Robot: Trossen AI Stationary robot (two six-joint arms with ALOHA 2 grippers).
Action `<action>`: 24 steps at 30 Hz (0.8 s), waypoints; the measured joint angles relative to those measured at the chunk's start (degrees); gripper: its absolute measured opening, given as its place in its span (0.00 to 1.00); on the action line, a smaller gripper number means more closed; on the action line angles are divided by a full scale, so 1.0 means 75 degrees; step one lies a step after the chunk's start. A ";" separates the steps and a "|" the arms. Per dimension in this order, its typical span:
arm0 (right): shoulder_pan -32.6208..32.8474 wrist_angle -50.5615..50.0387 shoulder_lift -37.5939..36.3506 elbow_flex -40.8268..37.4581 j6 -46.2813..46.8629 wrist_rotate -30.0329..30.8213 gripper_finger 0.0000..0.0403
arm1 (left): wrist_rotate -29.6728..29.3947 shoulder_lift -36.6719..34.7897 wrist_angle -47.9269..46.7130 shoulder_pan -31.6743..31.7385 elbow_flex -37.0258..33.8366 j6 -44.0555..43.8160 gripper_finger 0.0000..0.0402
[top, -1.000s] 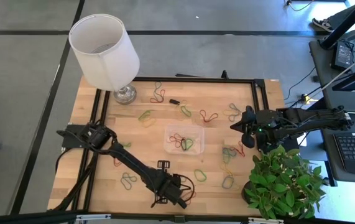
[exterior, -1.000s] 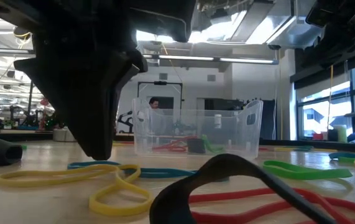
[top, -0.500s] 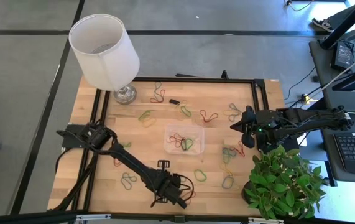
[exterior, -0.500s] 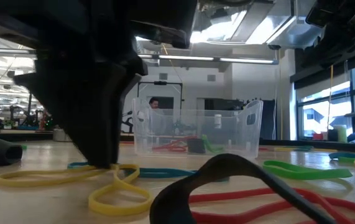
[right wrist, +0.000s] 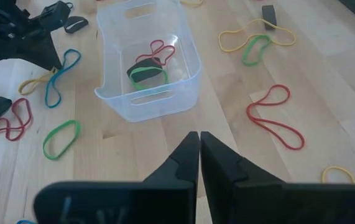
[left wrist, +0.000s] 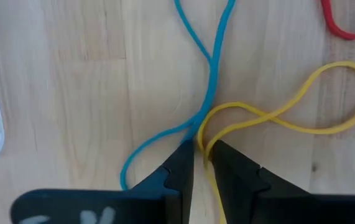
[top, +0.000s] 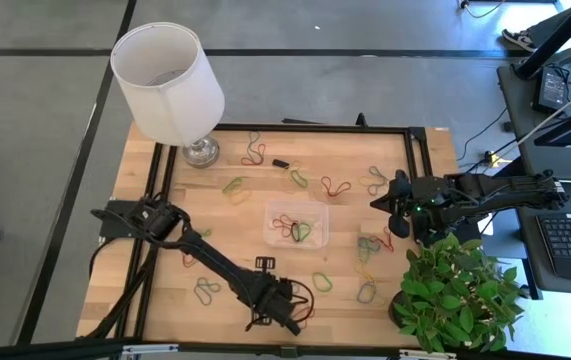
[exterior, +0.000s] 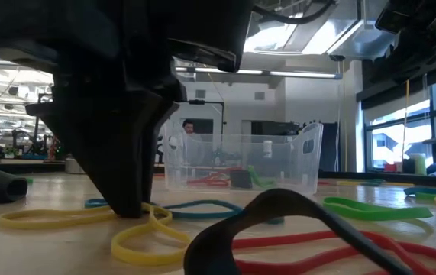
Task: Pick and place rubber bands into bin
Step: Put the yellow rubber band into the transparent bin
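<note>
Left end effector (left wrist: 202,158) is part open around 1 yellow band (left wrist: 289,118) beside 1 blue band (left wrist: 211,68)

Bright, even overhead light; low view backlit, its nearest rubber bands (exterior: 279,229) blurred.

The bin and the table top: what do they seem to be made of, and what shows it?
The bin looks like clear, glossy plastic: the bands inside and the wood beneath show through its walls, and its rim and corners are rounded as if moulded. The table top looks like light wood with a smooth, matte finish: grain lines and plank joints show. Whether it is solid wood or veneer cannot be told.
</note>
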 joint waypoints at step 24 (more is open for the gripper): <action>0.0003 0.0003 0.0000 0.0000 0.0032 0.0006 0.05 | -0.1229 -0.1779 -0.0920 0.0112 0.0519 -0.0321 0.01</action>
